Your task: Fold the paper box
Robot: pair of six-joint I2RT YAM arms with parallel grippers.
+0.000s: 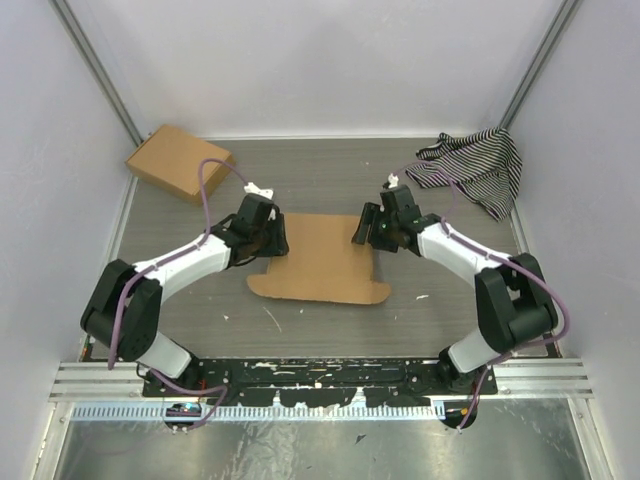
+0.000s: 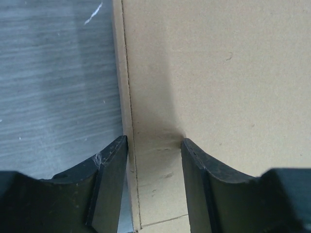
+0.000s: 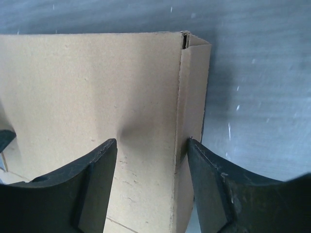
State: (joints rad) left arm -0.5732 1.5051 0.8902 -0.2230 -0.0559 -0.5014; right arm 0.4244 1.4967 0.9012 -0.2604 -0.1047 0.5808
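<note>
One paper box (image 1: 320, 262), partly folded, long axis left-right. Both left gripper (image 1: 272, 236) and right gripper (image 1: 366, 228) straddle its side edges, jaws apart. One formed box (image 1: 180, 162), one striped cloth (image 1: 480, 170).

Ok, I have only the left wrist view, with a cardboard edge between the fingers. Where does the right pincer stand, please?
Observer: The right pincer straddles the opposite, right edge of the paper box, with its jaws open.
Operator: Is the sheet folded anywhere?
Observer: In the right wrist view a narrow side flap is bent along its crease; which way it bends, I cannot tell.
Operator: Is anything else lying around?
Observer: A fully formed brown cardboard box sits in the far left corner, apart from the sheet.
</note>
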